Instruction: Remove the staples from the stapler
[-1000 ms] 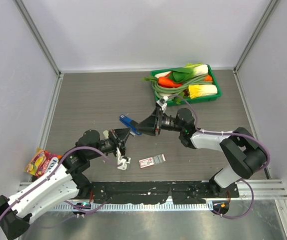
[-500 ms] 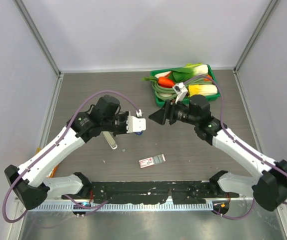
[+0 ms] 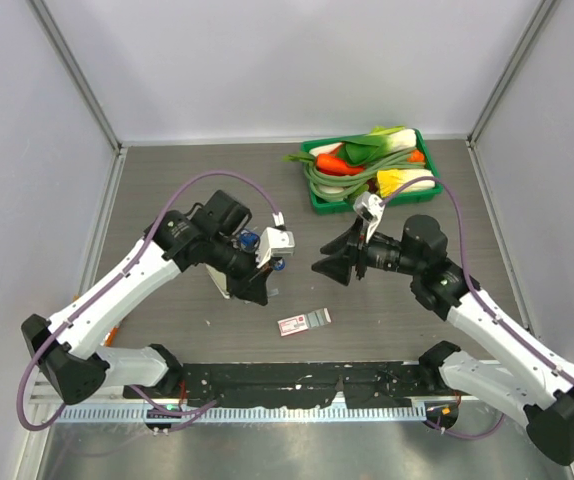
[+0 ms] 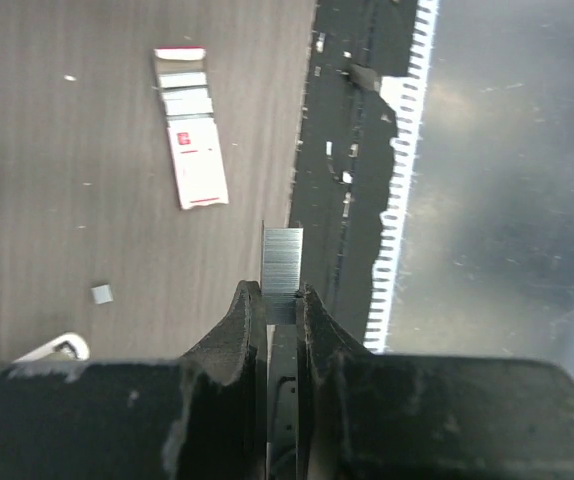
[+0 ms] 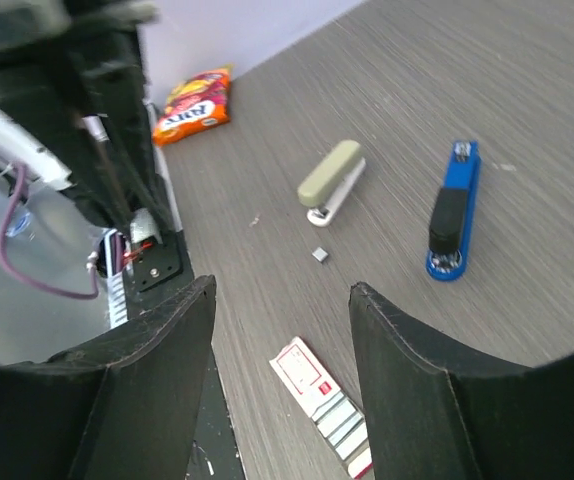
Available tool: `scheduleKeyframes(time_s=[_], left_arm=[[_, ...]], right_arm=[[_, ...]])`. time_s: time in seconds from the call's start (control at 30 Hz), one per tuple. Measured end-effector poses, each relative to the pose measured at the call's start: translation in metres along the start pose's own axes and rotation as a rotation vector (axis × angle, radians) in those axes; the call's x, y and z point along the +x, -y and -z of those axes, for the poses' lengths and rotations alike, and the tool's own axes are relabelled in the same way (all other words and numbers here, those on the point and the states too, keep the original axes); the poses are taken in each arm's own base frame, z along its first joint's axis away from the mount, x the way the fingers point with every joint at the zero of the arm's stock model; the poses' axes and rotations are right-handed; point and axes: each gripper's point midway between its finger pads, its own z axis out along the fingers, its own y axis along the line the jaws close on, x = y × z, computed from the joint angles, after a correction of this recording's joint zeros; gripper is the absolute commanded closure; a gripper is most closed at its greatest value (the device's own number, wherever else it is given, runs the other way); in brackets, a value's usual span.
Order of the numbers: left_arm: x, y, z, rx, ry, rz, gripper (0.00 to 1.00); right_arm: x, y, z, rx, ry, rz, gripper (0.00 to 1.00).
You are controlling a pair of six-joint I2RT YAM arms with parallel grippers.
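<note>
Left gripper (image 4: 281,300) is pinched tight on a short silvery-grey strip of staples (image 4: 283,255). Right gripper (image 5: 280,298) gapes wide, nothing in it. Small dark-blue stapler (image 5: 452,210) lies flat on the grey wood-grain table (image 5: 567,120), right of centre in the right wrist view.

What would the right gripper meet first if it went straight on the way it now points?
Probably the left gripper: the right one points nearly level towards it. Depth is unclear, so it might pass beside it.
</note>
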Motion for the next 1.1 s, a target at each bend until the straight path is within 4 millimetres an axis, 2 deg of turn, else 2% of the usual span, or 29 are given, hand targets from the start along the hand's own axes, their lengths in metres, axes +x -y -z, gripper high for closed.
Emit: scheduleKeyframes(time_s=[0.1, 0.2, 0.37, 0.5, 0.73, 1.1], left_arm=[[0.003, 0.013, 0.0, 0.059, 0.004, 0.026, 0.99], [0.002, 0.022, 0.0, 0.11, 0.017, 0.03, 0.99], [0.001, 0.03, -0.005, 0.186, 0.009, 0.046, 0.99], [-0.001, 0.03, -0.01, 0.227, 0.005, 0.044, 0.99], [-0.005, 0.035, -0.008, 0.257, 0.029, 0.004, 0.98], [-0.008, 0.031, -0.008, 0.239, 0.037, -0.019, 0.98]], right_arm=[[-0.011, -0.021, 0.007, -0.067, 0.031, 0.065, 0.41], [-0.013, -0.042, 0.005, -0.135, 0.024, 0.131, 0.41], [0.012, -0.07, -0.011, -0.224, -0.077, 0.182, 0.41], [0.025, -0.073, -0.018, -0.234, -0.127, 0.191, 0.42], [0.017, -0.082, -0.019, -0.258, -0.107, 0.219, 0.41], [0.029, -0.09, -0.024, -0.301, -0.146, 0.19, 0.44]])
